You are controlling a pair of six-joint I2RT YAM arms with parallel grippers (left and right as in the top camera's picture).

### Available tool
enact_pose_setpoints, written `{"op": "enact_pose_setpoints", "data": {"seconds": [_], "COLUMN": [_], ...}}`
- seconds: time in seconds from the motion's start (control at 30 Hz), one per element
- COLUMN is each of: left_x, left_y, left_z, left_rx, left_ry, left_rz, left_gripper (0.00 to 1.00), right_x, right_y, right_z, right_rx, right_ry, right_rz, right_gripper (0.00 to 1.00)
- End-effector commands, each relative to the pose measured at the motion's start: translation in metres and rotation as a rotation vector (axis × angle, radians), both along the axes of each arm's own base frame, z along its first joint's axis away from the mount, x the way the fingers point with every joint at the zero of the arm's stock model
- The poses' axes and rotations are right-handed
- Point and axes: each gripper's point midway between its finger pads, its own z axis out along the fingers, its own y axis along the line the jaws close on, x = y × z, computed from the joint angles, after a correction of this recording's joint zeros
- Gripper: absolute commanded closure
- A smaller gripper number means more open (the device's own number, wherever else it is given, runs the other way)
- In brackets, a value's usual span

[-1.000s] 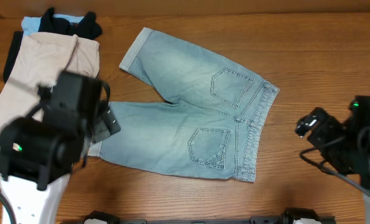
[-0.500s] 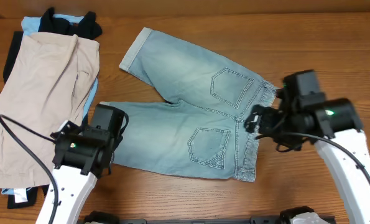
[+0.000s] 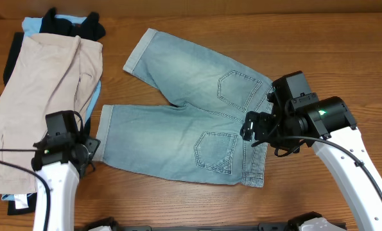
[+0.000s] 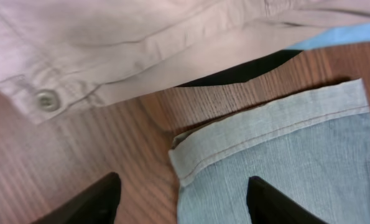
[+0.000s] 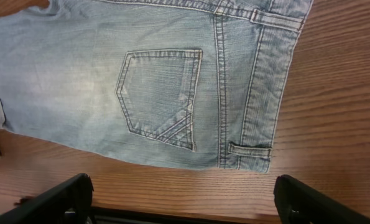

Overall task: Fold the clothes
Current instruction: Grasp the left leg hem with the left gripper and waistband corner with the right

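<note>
First, we should grip the lower cuff and the waistband evenly, so the denim shorts fold leg over leg without dragging. They lie flat on the bench at frame centre. Left hand, released, points down astride the cuff corner; right hand, also released, hovers above the waistband.

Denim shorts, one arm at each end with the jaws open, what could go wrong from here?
1. The left gripper hangs over the cuff, close to the beige shorts; its open jaws might pinch that fabric too.
2. The right gripper is near the waistband; a finger could snag the belt loop.
3. The legs of the denim shorts lie splayed, so a fold may come out crooked.
</note>
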Motion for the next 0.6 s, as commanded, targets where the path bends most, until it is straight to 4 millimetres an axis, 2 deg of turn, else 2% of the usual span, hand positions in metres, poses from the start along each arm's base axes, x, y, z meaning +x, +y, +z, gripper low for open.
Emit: {"op": "enact_pose_setpoints", "data": {"seconds": [0.0, 0.13, 0.23, 0.4, 0.5, 0.57], "left_x": [-0.001, -0.001, -0.002, -0.004, -0.002, -0.001], "left_y": [-0.012, -0.02, -0.023, -0.025, -0.024, -0.023], "left_z": [-0.024, -0.049, -0.065, -0.079, -0.081, -0.081], "left_rx": [-0.07, -0.143, -0.178, -0.198, -0.194, -0.192], "left_ry": [0.081, 0.153, 0.197, 0.236, 0.233, 0.228], "left_rz": [-0.132, -0.14, -0.141, -0.14, -0.144, -0.144], "left_gripper": [0.38, 0.34, 0.37, 0.41, 0.55, 0.69], "right_x": [0.002, 0.003, 0.003, 0.003, -0.001, -0.008], "right_y": [0.002, 0.003, 0.003, 0.003, 0.002, -0.001], "right_z": [0.001, 0.001, 0.0, 0.0, -0.006, -0.018], "right_rx": [0.008, 0.008, 0.008, 0.008, 0.007, -0.001], "right_ry": [-0.01, -0.009, -0.01, -0.008, 0.021, 0.065], "right_rz": [0.005, 0.005, 0.004, 0.004, -0.032, -0.069], "right_gripper": [0.05, 0.06, 0.07, 0.1, 0.14, 0.17]}}
